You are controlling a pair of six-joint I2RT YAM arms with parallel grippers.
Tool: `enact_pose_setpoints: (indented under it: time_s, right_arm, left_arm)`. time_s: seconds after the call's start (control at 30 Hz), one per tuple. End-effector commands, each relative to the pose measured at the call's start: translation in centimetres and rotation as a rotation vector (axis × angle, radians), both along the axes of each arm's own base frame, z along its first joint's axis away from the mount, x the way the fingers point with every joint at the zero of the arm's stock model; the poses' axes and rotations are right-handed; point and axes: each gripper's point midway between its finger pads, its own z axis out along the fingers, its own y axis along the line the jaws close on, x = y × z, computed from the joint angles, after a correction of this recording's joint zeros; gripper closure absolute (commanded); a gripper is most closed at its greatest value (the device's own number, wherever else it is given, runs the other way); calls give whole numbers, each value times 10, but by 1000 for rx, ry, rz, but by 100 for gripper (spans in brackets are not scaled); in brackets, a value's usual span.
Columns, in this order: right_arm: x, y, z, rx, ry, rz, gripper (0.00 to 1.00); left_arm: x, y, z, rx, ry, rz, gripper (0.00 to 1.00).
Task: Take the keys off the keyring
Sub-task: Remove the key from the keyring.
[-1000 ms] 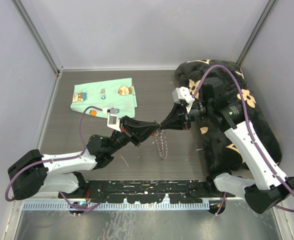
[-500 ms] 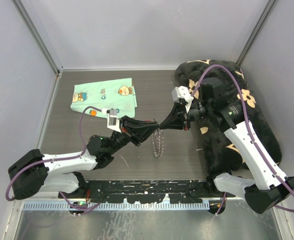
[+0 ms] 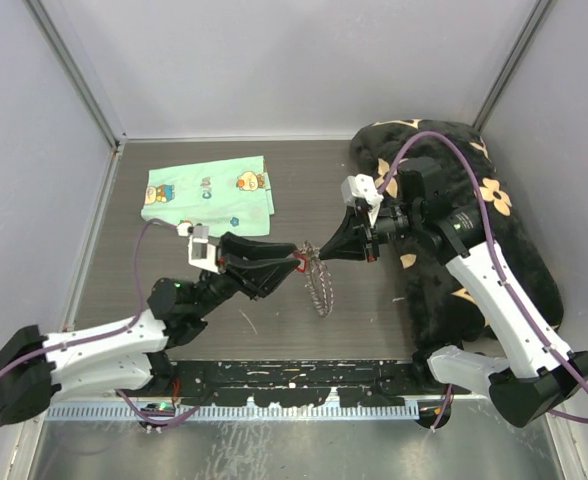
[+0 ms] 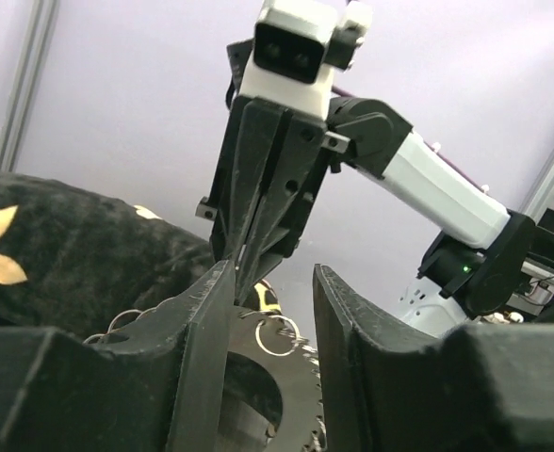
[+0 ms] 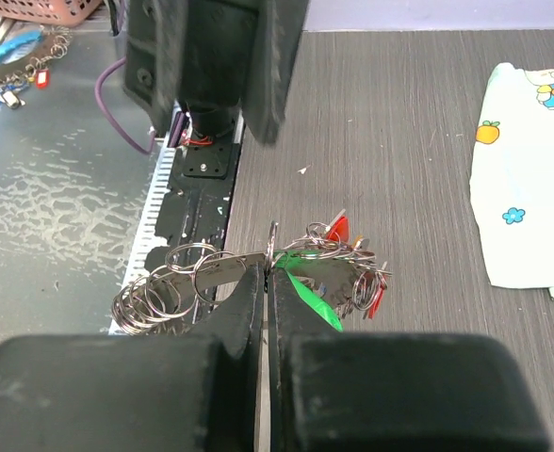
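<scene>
Top view, keyring (image 3: 321,286): suspended above the table between the two grippers, with the keys (image 3: 301,263) bunched at its upper end.
Top view, change: left gripper (image 3: 296,262) has been drawn back leftward and spread since a second ago.
Left wrist, left gripper (image 4: 272,282): jaws parted, nothing clamped.
Right wrist, right gripper (image 5: 266,273): fingers pressed together on the keyring (image 5: 178,282); red and green keys (image 5: 329,264) just beside.
Print: cartoon figures noted on the green cloth (image 3: 209,190).

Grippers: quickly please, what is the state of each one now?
Left gripper: open, fingers apart.
Right gripper: closed, holding the keyring.
</scene>
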Motion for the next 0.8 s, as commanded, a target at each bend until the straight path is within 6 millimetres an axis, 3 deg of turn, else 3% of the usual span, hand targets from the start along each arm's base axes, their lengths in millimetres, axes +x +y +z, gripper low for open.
enact_pose_setpoints:
  time_s: [0.0,0.1,0.17,0.37,0.57,0.77]
  right_arm:
    - [2,1,5,12,-56,10,99]
    - [6,-1,-6,-37,-70,0,99]
    - [8,-1,-12,-82,-85,-3,99]
    - [11,-3,-25,-200,-127,25,99]
    - [10,0,-28,-224,-113,54,99]
    - [4,3,-33,-236,-95,84,99]
  left_arm:
    - [-2,18,4,84,-6,64,56]
    - [-4,26,-4,262,8,97,48]
    - [-8,31,-20,412,29,91,44]
    - [-19,34,-29,617,42,39,39]
    - [-17,6,-32,626,28,-35,43]
    - [-1,-14,-32,556,25,-25,43]
